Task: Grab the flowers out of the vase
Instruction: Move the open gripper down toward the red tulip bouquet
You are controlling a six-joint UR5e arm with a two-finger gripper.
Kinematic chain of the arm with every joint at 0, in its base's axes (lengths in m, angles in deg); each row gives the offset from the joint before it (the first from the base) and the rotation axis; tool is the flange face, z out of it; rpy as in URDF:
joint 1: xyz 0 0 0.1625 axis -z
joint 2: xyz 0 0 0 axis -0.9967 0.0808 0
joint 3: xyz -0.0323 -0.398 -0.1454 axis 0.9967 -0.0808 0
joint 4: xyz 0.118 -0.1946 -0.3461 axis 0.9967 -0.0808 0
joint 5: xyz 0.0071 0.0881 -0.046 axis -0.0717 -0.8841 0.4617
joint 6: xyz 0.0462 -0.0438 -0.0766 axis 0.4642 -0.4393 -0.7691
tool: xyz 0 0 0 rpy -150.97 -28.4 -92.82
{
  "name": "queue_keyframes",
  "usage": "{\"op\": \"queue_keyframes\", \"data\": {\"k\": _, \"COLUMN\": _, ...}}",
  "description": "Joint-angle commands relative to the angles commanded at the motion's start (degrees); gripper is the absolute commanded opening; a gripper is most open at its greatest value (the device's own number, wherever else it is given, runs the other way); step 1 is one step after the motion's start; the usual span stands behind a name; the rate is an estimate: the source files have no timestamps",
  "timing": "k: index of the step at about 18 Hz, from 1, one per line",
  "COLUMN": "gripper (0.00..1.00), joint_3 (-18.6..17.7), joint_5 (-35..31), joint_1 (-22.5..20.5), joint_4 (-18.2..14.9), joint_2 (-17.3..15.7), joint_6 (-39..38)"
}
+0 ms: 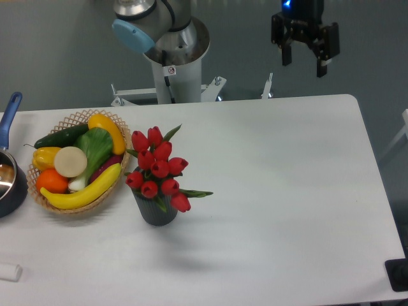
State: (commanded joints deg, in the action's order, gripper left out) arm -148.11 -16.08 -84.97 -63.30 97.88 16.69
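one bunch of red tulips with green leaves [159, 168] sits in a small dark grey ribbed cylinder vase [155, 213] on the white desk [287, 191], left of centre, blooms leaning up and to the left. just beside the vase on its left is a round wicker basket [76, 118] full of colourful fruit and veg, and a dark pot with a blue handle [10, 115] pokes in at the left edge. the black two-finger gripper [305, 62] hangs up above the desk's far edge, well apart from the tulips, fingers spread with nothing between them.
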Motion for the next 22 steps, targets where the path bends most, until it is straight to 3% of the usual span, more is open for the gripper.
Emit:
{"op": "queue_keyframes", "data": {"k": 7, "gripper": 1.0, "joint_3": 0.0, "joint_5": 0.0, "joint_1": 0.18, "joint_4": -0.09, "joint_2": 0.0, "joint_6": -0.87}}
{"op": "queue_keyframes", "data": {"k": 13, "gripper": 1.0, "joint_3": -0.96, "joint_5": 3.25, "joint_1": 0.35, "joint_4": -0.09, "joint_2": 0.53, "joint_6": -7.55}}
{"op": "queue_keyframes", "data": {"k": 15, "gripper": 1.0, "joint_3": -1.75, "joint_5": 3.86, "joint_1": 0.53, "joint_4": -0.18, "joint_2": 0.44, "joint_6": -10.44}}
{"op": "queue_keyframes", "data": {"k": 18, "gripper": 1.0, "joint_3": -3.6, "joint_5": 9.91, "joint_1": 1.41, "joint_4": 0.0, "joint_2": 0.26, "joint_6": -18.08}}
{"op": "queue_keyframes", "data": {"k": 22, "gripper": 1.0, "joint_3": -3.34, "joint_5": 14.41, "joint_1": 1.76, "joint_4": -0.09, "joint_2": 0.97, "joint_6": -24.86}}
